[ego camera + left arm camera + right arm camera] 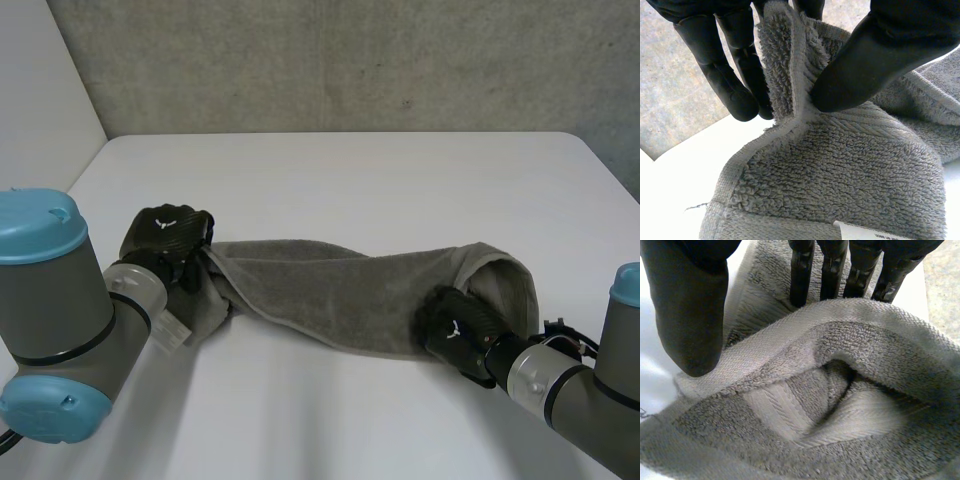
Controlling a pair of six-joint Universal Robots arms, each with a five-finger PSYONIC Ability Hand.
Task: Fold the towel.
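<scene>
- Left arm: enters at the near left; grey joint with a light-blue cap.
- Left hand: at the left end of the towel. In the left wrist view the thumb presses a hemmed edge of the cloth against the fingers, and the edge stands up in a ridge between them. The hand is clamped on the towel.
- Label: a white tag on the towel below the pinched edge.
- Towel: grey terry, lying on the desk as a loose, rumpled band running from the left hand to the right hand. It is bunched at the left end. The right end is doubled over into an open pocket.
- Right hand: at the near right end of the towel. In the right wrist view its thumb and fingers are both at the upper edge of a raised fold. The hand is open at that fold.
- Right arm: enters at the near right.
- Wall: grey concrete, beyond the far edge of the desk.
</scene>
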